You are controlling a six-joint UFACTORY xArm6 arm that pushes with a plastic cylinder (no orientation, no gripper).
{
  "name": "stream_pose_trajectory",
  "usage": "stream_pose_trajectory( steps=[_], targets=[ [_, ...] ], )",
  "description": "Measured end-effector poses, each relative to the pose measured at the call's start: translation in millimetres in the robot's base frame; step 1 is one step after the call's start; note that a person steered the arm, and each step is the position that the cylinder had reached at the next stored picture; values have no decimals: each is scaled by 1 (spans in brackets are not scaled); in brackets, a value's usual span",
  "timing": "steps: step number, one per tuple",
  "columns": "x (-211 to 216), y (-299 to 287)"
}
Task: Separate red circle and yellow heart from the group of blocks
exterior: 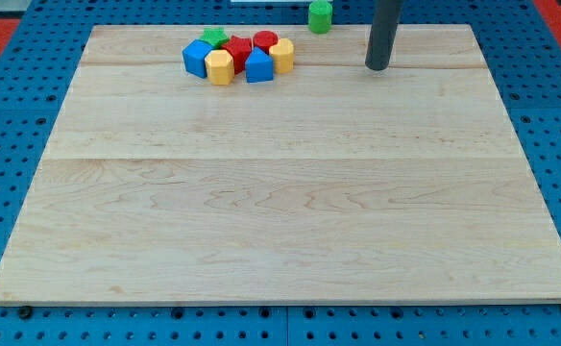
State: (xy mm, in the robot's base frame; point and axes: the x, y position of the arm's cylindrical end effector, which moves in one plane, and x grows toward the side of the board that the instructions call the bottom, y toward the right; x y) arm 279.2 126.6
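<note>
The red circle [266, 40] is seen as a short round block with a flat top, set at the back of a tight cluster near the view's top left of the wooden board [280, 221]. The yellow heart [282, 54] is placed just beside it, at the cluster's right edge, and appears to touch it; its lobes cannot be made out clearly, so the way it points cannot be told. No long axis can be given for the round red block.

No writing, brand or label can be read on any block or on the board.

To the left, a red block [237, 50] of star-like outline is wedged in the middle, with a green star [213, 37] behind it. In front, a blue block [259, 66] with a peaked top, a yellow hexagonal block [220, 67] and a blue cube [197, 59] are lined up, all touching or nearly so.

A green block [320, 15] is seen apart, on the board at its top edge.

My tip [378, 67] is rested on the board well to the right of the cluster, touching no block. No pincer is carried by the rod, so no opening or closing can be told.

The board is laid on a blue perforated table [2, 144].
</note>
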Motion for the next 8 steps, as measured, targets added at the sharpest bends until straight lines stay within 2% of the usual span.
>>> stream_pose_trajectory(
  steps=[1,2,3,5,8],
  targets=[
    [6,-11],
    [35,-25],
    [40,-123],
    [-12,-130],
    [-34,-120]
  ],
)
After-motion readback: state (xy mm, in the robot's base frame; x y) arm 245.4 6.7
